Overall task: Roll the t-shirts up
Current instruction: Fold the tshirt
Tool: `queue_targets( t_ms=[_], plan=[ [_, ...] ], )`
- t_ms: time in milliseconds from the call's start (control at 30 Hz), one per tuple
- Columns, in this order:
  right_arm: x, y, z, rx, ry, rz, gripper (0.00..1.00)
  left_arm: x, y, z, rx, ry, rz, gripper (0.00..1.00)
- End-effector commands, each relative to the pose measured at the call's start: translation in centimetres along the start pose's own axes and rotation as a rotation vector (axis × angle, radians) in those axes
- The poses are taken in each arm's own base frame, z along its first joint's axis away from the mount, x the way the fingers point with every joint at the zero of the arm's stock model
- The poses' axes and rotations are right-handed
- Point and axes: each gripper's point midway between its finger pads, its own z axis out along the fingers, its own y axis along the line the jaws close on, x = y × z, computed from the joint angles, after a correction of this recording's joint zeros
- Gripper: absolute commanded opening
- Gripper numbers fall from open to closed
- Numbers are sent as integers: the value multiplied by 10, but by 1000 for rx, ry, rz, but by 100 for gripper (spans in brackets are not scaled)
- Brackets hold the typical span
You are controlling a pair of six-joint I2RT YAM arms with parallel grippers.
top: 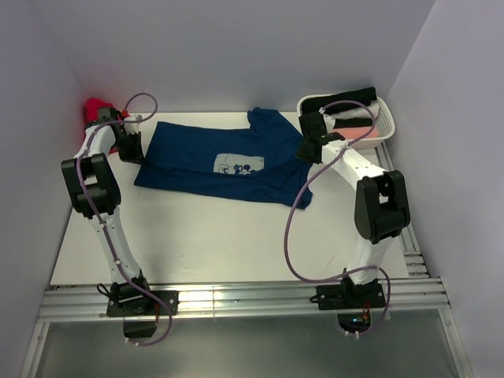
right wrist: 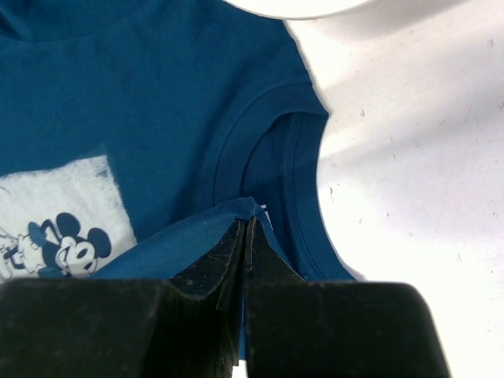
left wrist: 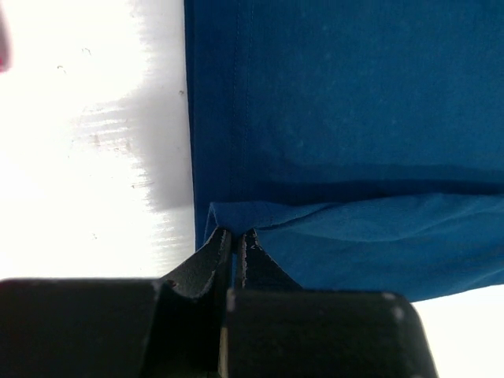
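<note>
On the table (top: 197, 236), navy t-shirt (top: 189, 153) with pale cartoon-mouse print (right wrist: 59, 228), left claw (left wrist: 236, 240) and right claw (right wrist: 246, 228) clamped on its edges

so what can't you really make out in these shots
- Red cloth, top view: partly behind the left arm; unclear whether it is a shirt.
- Basket, top view: the right arm covers part; the number of garments inside is unclear.
- Chest print, right wrist view: cut off by the left edge.
- Navy t-shirt, left wrist view: only one hem corner fits the frame.
</note>
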Motion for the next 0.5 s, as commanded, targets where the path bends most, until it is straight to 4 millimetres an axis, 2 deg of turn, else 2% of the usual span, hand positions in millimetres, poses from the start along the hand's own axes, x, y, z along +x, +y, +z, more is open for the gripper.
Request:
queue_targets(
  t_ms=[0, 33, 167, 200, 267, 300, 467],
  plan=[
    [-17, 5, 7, -10, -33, 4, 0, -24, 2, -6, -26, -64, 6, 0],
    [-17, 6, 9, -10, -31, 3, 0, -23, 3, -4, -27, -62, 6, 0],
    [-15, 8, 14, -13, -22, -2, 0, -27, 3, -6, -34, -74, 1, 12],
    [-12, 7, 16, -11, -14, -4, 0, -29, 3, -8, -37, -84, -1, 20],
    [-13, 9, 17, -14, -16, -4, 0, -32, 3, -9, -41, -98, 0, 28],
    [-13, 10, 17, -15, -15, -6, 0, -34, 4, -10, -45, -107, -2, 36],
    [-11, 10, 22, -14, -5, -8, 0, -43, 2, -18, -46, -152, 3, 54]
  ],
)
